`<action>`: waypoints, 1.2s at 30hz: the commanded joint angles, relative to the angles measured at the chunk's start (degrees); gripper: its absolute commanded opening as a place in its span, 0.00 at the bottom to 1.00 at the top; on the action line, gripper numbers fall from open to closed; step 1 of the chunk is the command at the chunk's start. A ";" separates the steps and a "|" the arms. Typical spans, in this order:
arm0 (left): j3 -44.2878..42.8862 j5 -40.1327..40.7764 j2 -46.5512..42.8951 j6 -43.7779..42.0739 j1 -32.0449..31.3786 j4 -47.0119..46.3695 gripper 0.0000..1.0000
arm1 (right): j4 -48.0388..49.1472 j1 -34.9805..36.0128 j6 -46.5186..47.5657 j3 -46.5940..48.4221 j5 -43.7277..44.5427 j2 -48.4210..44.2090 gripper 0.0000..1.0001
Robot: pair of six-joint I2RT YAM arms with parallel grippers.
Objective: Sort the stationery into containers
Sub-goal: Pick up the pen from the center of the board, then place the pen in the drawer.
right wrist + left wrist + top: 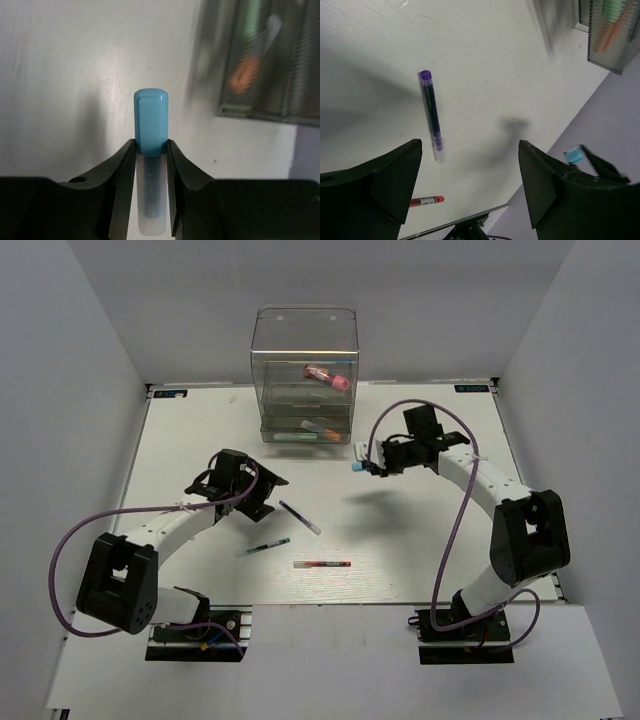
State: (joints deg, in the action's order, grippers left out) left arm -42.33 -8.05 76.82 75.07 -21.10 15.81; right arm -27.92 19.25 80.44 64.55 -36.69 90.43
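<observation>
My right gripper (pixel 150 148) is shut on a short light-blue marker (pixel 150 120), whose cap sticks out past the fingertips. In the top view this marker (pixel 357 467) hangs above the table, right of the clear drawer cabinet (pixel 305 360). A fat red, pink-capped tube (pixel 328 377) lies in an upper drawer, and orange and green markers (pixel 318 427) lie in a lower one. Three pens lie on the table: dark/white (pixel 300 517), green/black (pixel 265 547) and red/black (pixel 322 564). My left gripper (pixel 264 494) hovers open above the dark pen (pixel 432 110), holding nothing.
White walls close in the table (pixel 420 540) at the back and on both sides. The cabinet's drawers (pixel 270 65) show blurred at the upper right of the right wrist view. The red pen (pixel 426 201) lies near the table's front edge.
</observation>
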 commanded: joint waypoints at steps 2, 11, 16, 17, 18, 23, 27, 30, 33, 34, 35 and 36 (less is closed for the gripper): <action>1.98 1.29 -3.77 0.78 0.18 1.33 0.87 | 14.60 5.52 -11.00 6.54 -2.34 3.25 0.02; 4.44 3.66 -6.76 0.78 0.18 3.96 0.86 | 35.73 12.83 -25.25 14.28 11.35 11.42 0.00; 6.38 4.71 -9.32 0.78 0.18 4.57 0.86 | 38.65 14.94 -24.99 18.23 16.47 16.96 0.01; 6.38 4.71 -10.01 0.78 0.18 4.58 0.86 | 38.73 15.03 -24.64 18.85 16.91 17.67 0.01; 6.99 4.71 -10.02 0.78 0.18 4.58 0.86 | 38.99 15.12 -24.55 19.72 18.22 19.50 0.01; 6.99 5.24 -11.25 0.78 0.71 5.10 0.86 | 41.37 15.38 -22.70 21.75 20.77 23.29 0.07; 6.99 5.24 -11.78 0.78 0.71 5.63 0.86 | 41.72 15.30 -23.49 23.69 22.09 25.23 0.40; 6.99 5.77 -12.30 0.78 0.71 6.15 0.86 | 42.34 15.47 -25.59 23.43 22.10 24.53 0.53; 7.52 5.77 -12.30 0.78 0.71 6.16 0.86 | 42.16 15.47 -27.61 22.20 20.61 22.08 0.55; 7.52 5.77 -12.30 0.78 0.71 6.16 0.86 | 42.16 15.47 -28.58 21.32 19.47 21.28 0.55; 7.52 5.77 -12.30 0.78 0.71 6.16 0.86 | 41.99 15.65 -29.02 21.23 18.94 20.93 0.55; 7.52 5.77 -12.30 0.78 0.71 6.16 0.85 | 41.20 15.30 -30.42 21.14 17.19 20.05 0.52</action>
State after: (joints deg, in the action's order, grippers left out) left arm -35.22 -3.40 66.17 75.90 -20.73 21.41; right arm 11.14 34.54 54.02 85.08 -16.25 115.55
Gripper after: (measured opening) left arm 0.853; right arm 0.532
